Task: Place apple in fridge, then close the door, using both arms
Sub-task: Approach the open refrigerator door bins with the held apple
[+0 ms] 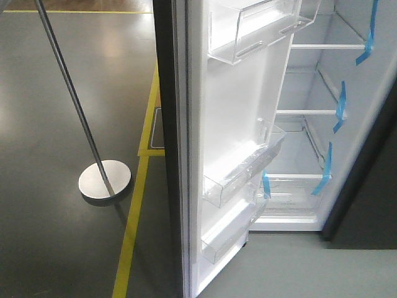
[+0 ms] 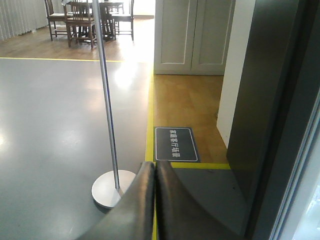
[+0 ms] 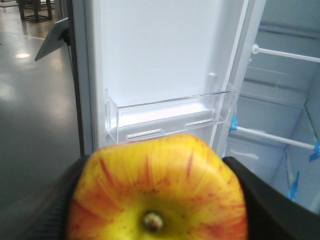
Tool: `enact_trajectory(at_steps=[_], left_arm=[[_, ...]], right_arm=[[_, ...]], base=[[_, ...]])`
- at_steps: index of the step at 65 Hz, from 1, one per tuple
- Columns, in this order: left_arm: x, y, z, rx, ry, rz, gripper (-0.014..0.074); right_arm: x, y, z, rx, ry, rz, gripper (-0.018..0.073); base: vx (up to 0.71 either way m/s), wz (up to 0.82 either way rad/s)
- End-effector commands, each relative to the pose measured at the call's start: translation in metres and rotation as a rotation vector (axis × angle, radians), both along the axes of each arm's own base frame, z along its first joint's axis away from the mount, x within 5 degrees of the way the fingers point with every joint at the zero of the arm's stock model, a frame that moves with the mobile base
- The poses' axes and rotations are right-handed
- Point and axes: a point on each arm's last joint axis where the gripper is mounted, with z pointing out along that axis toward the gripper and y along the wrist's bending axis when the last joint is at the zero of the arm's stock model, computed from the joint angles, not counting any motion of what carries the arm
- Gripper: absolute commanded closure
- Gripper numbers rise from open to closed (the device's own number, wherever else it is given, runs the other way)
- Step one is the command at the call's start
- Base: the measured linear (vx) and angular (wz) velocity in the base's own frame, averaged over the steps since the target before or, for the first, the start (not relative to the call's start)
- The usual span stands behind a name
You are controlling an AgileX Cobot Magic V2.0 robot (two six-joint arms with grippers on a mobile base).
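One apple [image 3: 157, 187], one fridge [image 1: 305, 84], three clear bins [image 1: 245, 169].

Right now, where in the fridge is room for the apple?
In the fridge, the glass shelves beside the blue tape strips look bare; so do the clear bins on the door. Nowhere is crowded; the gap narrows near those bins.

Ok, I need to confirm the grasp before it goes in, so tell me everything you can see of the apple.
The apple shows only in the right wrist view, filling its lower part. Its skin looks smooth, yellow around a short brown stem facing the camera, with red streaks radiating outward. The right gripper is shut on it, dark fingers touching both sides. It is held before the clear bin of the open door, not yet inside the fridge.
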Motion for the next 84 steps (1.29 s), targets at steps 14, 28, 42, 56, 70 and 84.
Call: enact_trajectory(at_steps=[14,28,42,56,70,84], left_arm=[[-0.0010,-0.0003,0.0133,-0.007,-0.106,-0.003,0.0602],[-0.0010,-0.0003,0.0133,-0.007,-0.106,-0.003,0.0602],[-0.0010,-0.0003,0.0133,-0.007,-0.106,-0.003,0.0602],[-0.0010,-0.0003,0.0133,-0.007,-0.106,-0.003,0.0602],[-0.0010,-0.0003,0.0133,-0.007,-0.106,-0.003,0.0602],[-0.0010,-0.0003,0.0133,-0.007,-0.106,-0.003,0.0602]], right_arm=[[-0.0022,-0.0007,0.0134,0.032,-0.099,-0.015,0.0482],[-0.0022,-0.0007,0.0134,0.032,-0.099,-0.015,0.0482],[-0.0022,-0.0007,0.0134,0.032,-0.099,-0.015,0.0482],[-0.0022,-0.0007,0.0134,0.032,-0.099,-0.015,0.0482],[-0.0022,-0.0007,0.0134,0.032,-0.099,-0.015,0.0482],[-0.0022,-0.0007,0.0134,0.032,-0.099,-0.015,0.0482]], base=[[0.08,-0.02],[0.07,-0.02],[0.05,-0.02],[0.05,-0.03],[0.05,-0.03],[0.05,-0.03]])
